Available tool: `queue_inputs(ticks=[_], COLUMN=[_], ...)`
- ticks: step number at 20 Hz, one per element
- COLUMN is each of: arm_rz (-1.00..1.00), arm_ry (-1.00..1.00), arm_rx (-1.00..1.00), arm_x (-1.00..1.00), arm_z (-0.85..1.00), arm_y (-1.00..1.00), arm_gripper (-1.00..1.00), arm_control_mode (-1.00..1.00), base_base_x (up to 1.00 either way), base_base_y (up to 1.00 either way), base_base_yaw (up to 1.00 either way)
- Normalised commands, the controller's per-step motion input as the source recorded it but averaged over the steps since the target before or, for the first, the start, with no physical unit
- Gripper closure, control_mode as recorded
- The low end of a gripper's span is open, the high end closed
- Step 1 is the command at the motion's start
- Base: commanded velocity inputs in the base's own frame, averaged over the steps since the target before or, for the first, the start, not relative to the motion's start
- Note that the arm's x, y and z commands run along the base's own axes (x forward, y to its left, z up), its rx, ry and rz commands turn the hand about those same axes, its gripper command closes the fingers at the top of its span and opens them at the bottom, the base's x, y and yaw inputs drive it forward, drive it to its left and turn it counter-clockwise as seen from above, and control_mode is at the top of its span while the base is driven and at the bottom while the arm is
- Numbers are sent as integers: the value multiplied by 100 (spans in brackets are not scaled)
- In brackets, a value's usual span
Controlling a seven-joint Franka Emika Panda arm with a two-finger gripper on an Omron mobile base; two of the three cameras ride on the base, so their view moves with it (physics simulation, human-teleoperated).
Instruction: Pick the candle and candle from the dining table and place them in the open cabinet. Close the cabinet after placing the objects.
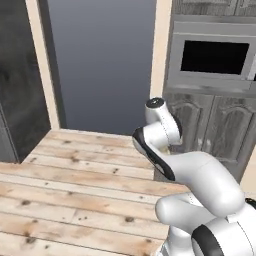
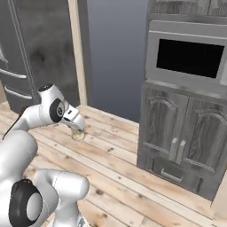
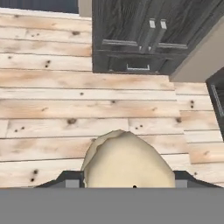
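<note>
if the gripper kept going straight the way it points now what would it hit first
Probably the plank floor. The gripper, shut on a cream candle, points down at bare boards short of the dark cabinet. Depth is hard to judge, but nothing else lies in that line.

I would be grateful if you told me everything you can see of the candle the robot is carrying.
The candle is a squat, rounded cream lump with a matte, waxy look and a slightly jagged top edge in the hand view. It sits between the dark fingertips of the gripper, which press against its two sides, so it is held clear of the pale plank floor behind it. In the right base view it shows as a small cream piece under the white hand. Its base and wick are hidden.
</note>
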Motion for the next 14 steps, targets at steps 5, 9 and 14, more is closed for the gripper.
queue_inputs(ticks=[5,9,14], arm_rz=[0,0,0], arm_ry=[0,0,0], arm_rx=[0,0,0], arm_x=[0,0,0], arm_z=[0,0,0], arm_y=[0,0,0], arm_gripper=[100,100,100], arm_control_mode=[100,100,100], base_base_x=[0,0,1], base_base_y=[-57,-52,-43], base_base_yaw=[-59,-59,-58])
